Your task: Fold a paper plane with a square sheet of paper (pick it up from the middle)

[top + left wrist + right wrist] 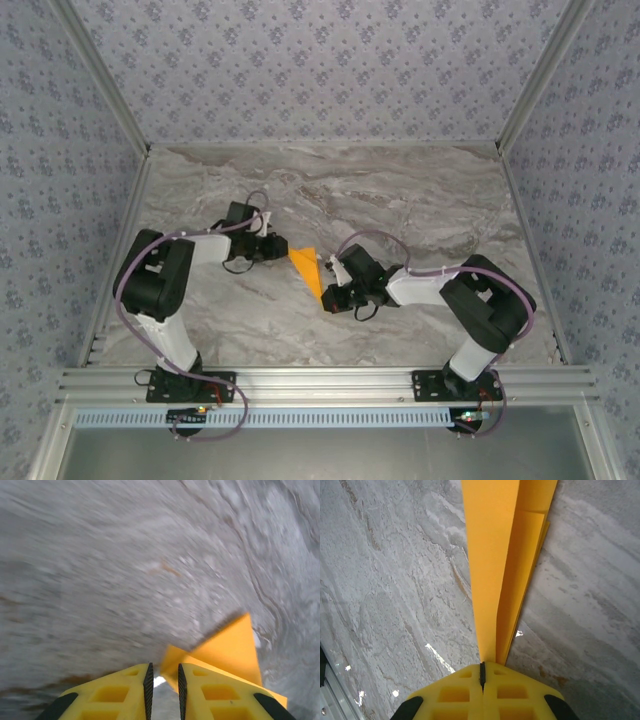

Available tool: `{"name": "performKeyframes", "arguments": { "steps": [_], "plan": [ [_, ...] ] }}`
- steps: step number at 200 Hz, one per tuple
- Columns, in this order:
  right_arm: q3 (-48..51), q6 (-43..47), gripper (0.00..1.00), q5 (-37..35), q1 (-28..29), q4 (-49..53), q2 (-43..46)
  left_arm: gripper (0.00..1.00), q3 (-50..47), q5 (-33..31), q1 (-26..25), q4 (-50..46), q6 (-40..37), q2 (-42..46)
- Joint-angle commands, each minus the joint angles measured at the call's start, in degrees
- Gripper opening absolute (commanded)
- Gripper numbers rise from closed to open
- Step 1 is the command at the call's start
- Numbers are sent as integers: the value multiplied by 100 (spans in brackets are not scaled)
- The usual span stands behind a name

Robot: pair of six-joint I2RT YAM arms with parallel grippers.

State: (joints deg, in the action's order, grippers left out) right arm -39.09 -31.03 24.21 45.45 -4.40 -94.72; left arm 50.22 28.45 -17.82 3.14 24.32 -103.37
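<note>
orange plane (308, 268) clamped in right gripper (482, 667), likely to pin its folds; left gripper (163, 674) narrowly parted beside it.

Mid-counter was crowded. The folded bright orange paper sheet (307, 267) sat between the left gripper (282, 250) and the right gripper (326, 303), with both arms reaching in from the sides, so there was no straight pass across. The right gripper's jaws were pinched on the paper's near end. The left gripper's jaws stood a narrow slit apart just beside the paper's corner, room for a thin edge only. The far half of the grey marble-pattern counter (400, 185) lay bare, as did the near strip between the arm bases. Blue-grey floral walls (320, 70) and silver aluminium frame posts (105, 85) closed off the back and sides.
</note>
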Motion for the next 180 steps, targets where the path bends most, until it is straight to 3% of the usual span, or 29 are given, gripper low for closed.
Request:
{"name": "performKeyframes", "arguments": {
  "steps": [1, 49, 98, 134, 180],
  "plan": [
    [316, 70, 0, -275, 29, 1183, -289, 24, 178, -272, 239, -55, 4, -34],
    [184, -16, 0, -228, 39, 1138, -199, 25, -36, -127, 130, -182, 258, 897],
    [-150, -188, 0, -173, 32, 1029, 198, 20, -835, -72, -862, 131, 606, 1680],
    [-335, -242, 0, -121, 26, 1012, 337, 17, -1061, -133, -1527, 287, 577, 1653],
    [-436, -242, 0, -34, 31, 1036, 413, 16, -847, -52, -1584, 654, 682, 1006]
  ]
}}
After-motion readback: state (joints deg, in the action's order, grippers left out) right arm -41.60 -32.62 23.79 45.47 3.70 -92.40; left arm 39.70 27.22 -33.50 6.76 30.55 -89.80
